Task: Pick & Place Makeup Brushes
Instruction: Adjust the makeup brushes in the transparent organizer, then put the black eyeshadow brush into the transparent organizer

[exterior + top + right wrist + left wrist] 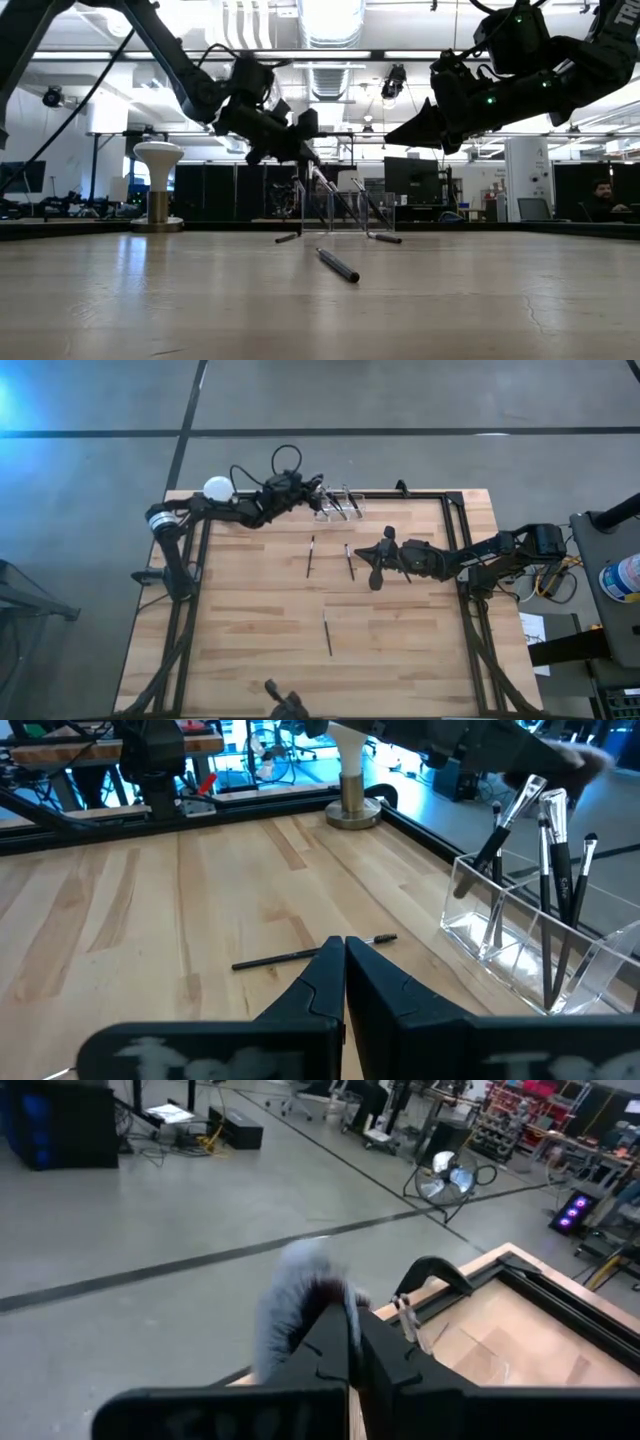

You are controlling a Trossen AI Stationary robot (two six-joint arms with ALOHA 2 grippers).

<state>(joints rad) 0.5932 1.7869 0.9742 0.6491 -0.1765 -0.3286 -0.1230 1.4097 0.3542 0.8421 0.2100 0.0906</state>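
Left tool (pixel 318 488): hanging above the far edge of the surface, right over the clear holder, with its fingers (pixel 345 1342) pressed together. A grey fluffy brush head (pixel 290 1305) is showing just past the fingertips in the left wrist view; whether it is being pinched or merely sitting behind them, I cannot tell.
Right tool (pixel 378 563): waiting over the middle of the surface, fingers (pixel 345 970) closed on nothing, pointing toward a brush lying beyond them.
Clear holder (pixel 520 945): standing at the far rim, acrylic and divided, so the brushes are leaning upright with bristles up.
Stored brushes (pixel 545 860): several leaning inside the holder, handles down; they appear to be the ones already sorted.
Loose brushes: three lying flat and well apart on the wood, one (pixel 310 555) left of centre, one (pixel 349 560) near the right tool, one (pixel 327 632) nearer the front edge, likely awaiting pickup.
Ball-topped stand (pixel 158 185): sitting at the far left corner, apart from the work.
Surface (pixel 250 650): pale wood planks in a dark frame.
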